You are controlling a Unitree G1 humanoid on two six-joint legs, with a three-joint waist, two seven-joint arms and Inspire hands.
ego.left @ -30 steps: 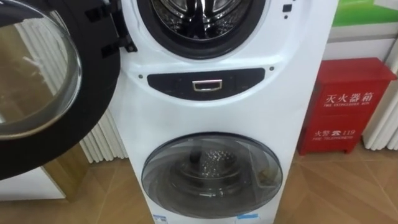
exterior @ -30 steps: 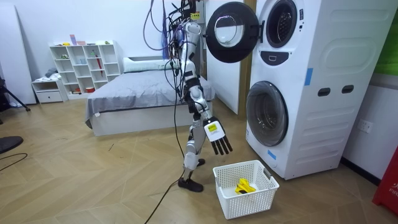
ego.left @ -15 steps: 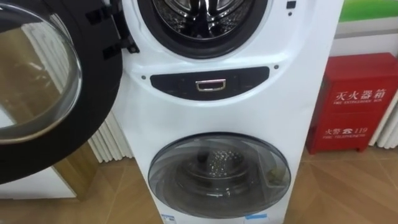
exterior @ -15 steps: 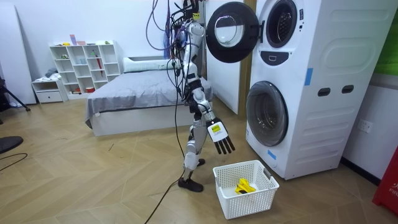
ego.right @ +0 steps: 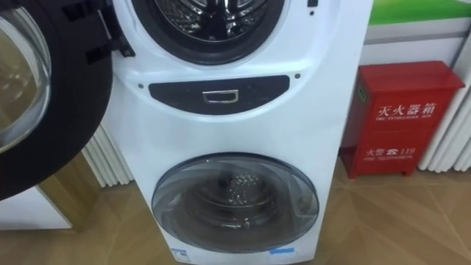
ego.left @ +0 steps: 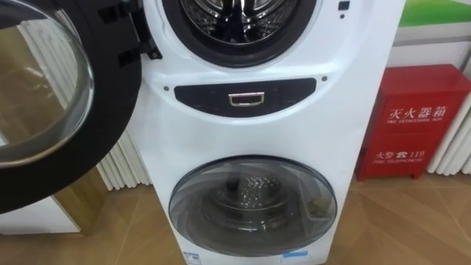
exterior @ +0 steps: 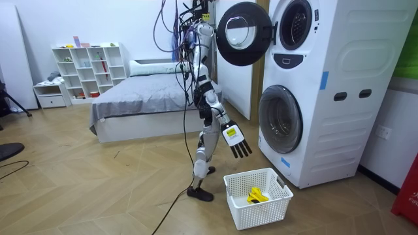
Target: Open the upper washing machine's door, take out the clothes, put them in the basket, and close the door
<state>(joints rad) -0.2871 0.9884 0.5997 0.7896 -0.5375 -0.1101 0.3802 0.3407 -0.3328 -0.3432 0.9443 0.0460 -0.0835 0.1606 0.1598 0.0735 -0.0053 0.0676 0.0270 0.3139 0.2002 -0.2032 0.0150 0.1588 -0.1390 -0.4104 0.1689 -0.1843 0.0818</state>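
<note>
Clothes: a yellow garment (exterior: 256,194) lies at the bottom of the white basket (exterior: 261,215).
Basket: it sits on the wood floor (exterior: 98,189), near the foot of the washing machine (exterior: 339,137), between the machine and the robot's feet.
Hand: the right hand (exterior: 236,140) hangs low in front of the body, above the basket, fingers straight and spread, holding nothing.
Stance: the robot stands upright, facing the stacked machine.
Upper drum: the upper drum (ego.left: 237,18) stands open, bare steel showing; I cannot tell what lies deeper inside.
In the way: the round black-rimmed door (ego.left: 118,103) is swung wide to the robot's left, close by its head.
Below: a dark control panel (ego.left: 245,98), then the lower door (ego.left: 252,206), shut.
Around: a red cabinet (ego.left: 412,121) stands right of the machine; a bed (exterior: 140,104) and a white shelf (exterior: 88,68) stand behind the robot.
</note>
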